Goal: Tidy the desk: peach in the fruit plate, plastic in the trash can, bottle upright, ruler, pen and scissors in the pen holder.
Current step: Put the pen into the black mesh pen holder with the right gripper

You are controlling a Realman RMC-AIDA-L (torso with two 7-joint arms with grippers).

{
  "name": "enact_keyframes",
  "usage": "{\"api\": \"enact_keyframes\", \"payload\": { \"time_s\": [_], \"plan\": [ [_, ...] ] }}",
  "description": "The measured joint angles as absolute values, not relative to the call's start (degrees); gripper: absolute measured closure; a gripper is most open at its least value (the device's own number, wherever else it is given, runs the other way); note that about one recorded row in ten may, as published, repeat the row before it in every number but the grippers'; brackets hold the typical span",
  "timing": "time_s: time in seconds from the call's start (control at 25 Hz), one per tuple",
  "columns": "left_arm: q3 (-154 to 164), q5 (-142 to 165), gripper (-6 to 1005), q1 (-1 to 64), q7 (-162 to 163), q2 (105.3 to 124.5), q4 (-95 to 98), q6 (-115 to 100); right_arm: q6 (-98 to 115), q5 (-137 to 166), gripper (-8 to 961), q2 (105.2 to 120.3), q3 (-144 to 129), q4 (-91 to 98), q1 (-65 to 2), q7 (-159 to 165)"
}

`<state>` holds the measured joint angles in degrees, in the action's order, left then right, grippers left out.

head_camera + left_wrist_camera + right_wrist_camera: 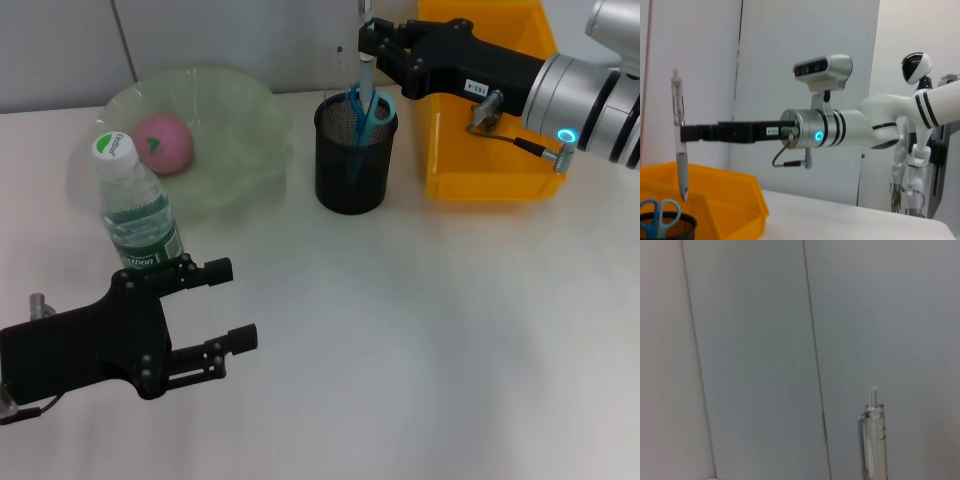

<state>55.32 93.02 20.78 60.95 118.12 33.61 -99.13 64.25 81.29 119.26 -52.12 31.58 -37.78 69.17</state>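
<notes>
1. White desk (420,330); yellow bin (490,150) at the rear.
2. Green fruit plate (240,120) holds the peach (163,143).
3. Left gripper (225,310), fingers wide apart, beside the upright bottle (135,205).
4. Right gripper (366,45) clamps the pen (679,135) above the pen holder (352,155); only the left wrist view shows its tip clear of the blue scissors (657,216).

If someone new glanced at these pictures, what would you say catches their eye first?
Most striking is the right tool holding a pen upright just above the black mesh pen holder, where blue scissors already stand. Next, the pink peach in the pale green fruit plate, with the bottle upright beside the open left tool.
</notes>
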Motion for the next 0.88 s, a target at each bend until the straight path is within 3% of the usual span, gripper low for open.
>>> {"api": "enact_keyframes", "payload": {
  "time_s": [0.88],
  "plan": [
    [54.49, 92.98, 257, 21.24, 61.68, 118.21, 33.48, -100.75, 60.01, 79.89, 821, 119.34, -52.13, 28.68, -40.59, 66.58]
  ]
}}
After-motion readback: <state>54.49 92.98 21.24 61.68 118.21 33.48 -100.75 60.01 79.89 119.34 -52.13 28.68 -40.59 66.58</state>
